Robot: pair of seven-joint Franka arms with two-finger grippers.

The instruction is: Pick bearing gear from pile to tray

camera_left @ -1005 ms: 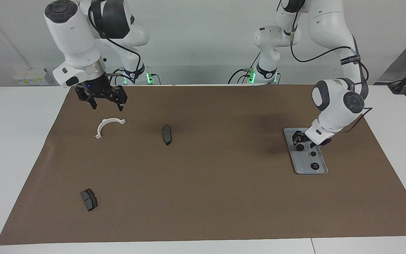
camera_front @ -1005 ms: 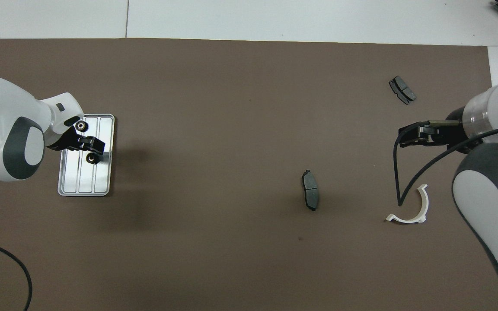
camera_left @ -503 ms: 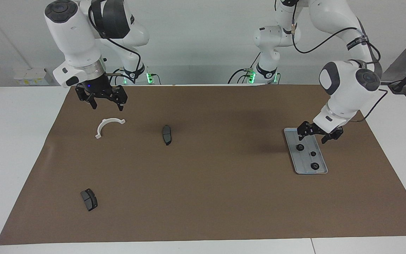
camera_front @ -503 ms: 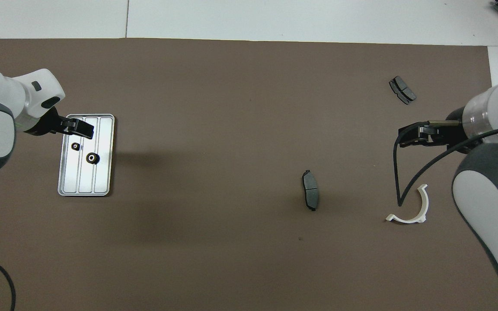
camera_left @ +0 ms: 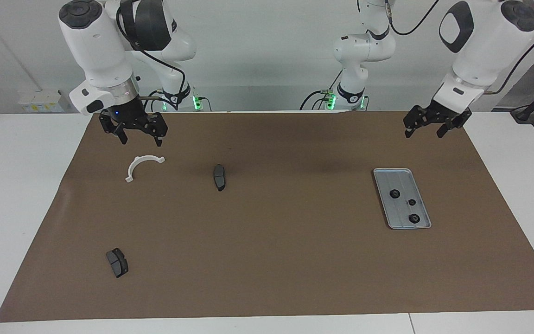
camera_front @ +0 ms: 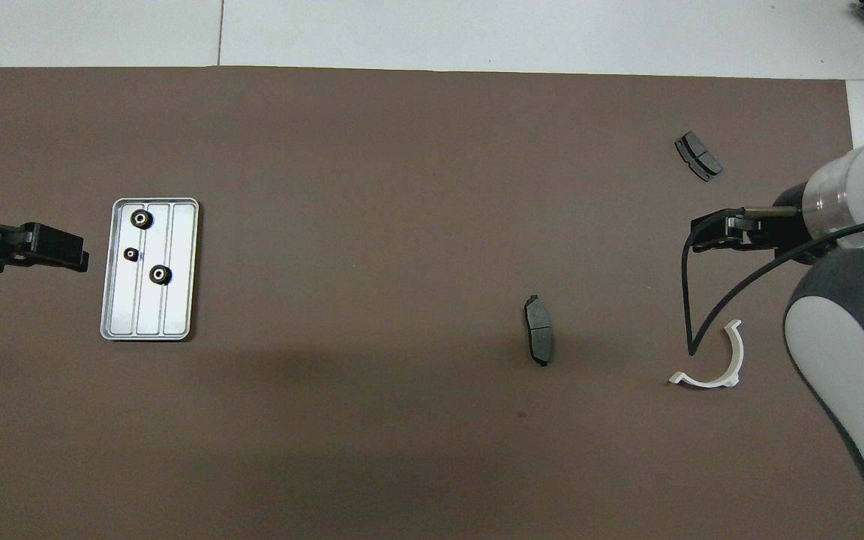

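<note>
Gears: we count three black bearing gears (camera_left: 394,193) lying in the tray (camera_left: 422,200), below and apart from our left gripper (camera_left: 426,124), whose fingers stand apart and empty. Our right gripper (camera_left: 138,135) waits, fingers apart, high above and a little to the side of the white bracket (camera_left: 143,166); two brake pads (camera_left: 219,176) lie well apart from it.

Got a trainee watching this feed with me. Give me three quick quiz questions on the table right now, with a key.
1. How many black rings lie in the tray?
2. True or false: the left pincer holds a ring.
3. Which lies nearest the right pincer: A) the white bracket, B) the tray, C) the brake pad near mid-table?

Key: 1) three; 2) false, it is open and empty; 3) A.
</note>
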